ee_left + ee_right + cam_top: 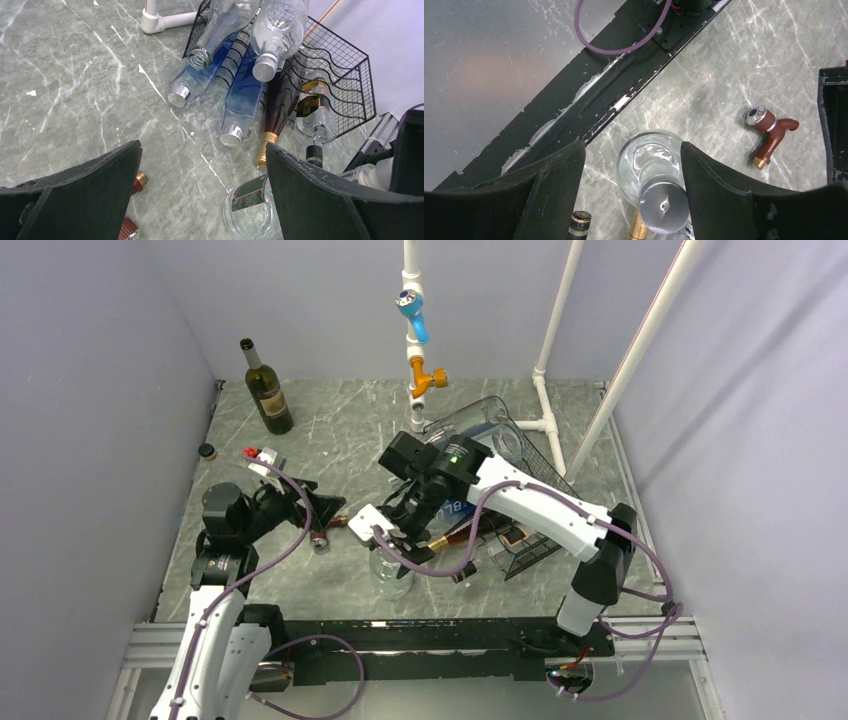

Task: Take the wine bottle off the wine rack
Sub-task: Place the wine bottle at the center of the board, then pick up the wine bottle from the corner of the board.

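Clear round glass bottle with silver cap (649, 170) seen upright on grey marble counter (724, 75), off black wire-mesh wine rack (350, 75). Right end effector (631, 150) spread around bottle, no squeeze seen. Left end effector (202, 146) spread wide, nothing held. Step judged: letting go. Next: right arm to be lifted straight up, cap not bumped.
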Controlling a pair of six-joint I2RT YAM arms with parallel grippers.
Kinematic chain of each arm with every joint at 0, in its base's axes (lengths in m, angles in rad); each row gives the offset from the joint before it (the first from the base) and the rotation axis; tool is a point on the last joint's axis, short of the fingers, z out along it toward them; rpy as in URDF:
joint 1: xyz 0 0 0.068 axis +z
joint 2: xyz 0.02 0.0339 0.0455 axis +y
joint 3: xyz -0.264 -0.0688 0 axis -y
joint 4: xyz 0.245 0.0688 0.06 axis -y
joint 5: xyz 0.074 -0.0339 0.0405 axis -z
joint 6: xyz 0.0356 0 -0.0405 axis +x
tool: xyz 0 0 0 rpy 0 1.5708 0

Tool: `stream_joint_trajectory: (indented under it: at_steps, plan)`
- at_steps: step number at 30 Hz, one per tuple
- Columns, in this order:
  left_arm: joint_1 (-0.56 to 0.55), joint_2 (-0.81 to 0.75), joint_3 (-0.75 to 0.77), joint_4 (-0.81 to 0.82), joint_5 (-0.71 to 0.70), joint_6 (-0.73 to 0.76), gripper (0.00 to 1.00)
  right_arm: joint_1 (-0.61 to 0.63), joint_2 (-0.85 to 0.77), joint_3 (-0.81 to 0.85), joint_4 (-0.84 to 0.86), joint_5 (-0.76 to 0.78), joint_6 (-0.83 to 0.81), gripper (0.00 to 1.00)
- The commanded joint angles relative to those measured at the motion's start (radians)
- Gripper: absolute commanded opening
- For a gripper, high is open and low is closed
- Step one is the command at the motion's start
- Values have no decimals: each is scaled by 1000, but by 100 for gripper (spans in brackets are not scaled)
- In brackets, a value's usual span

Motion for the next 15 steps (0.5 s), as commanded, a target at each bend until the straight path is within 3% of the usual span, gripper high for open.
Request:
stream_joint_trajectory:
  at_steps: [1,15]
  plan:
    - [6,1,-2,65,38,-5,100,-10,-62,37,-51,-23,-33,73]
    - [6,-2,-5,77,49,-15,99,-82,-110,32,-52,-75,-32,73]
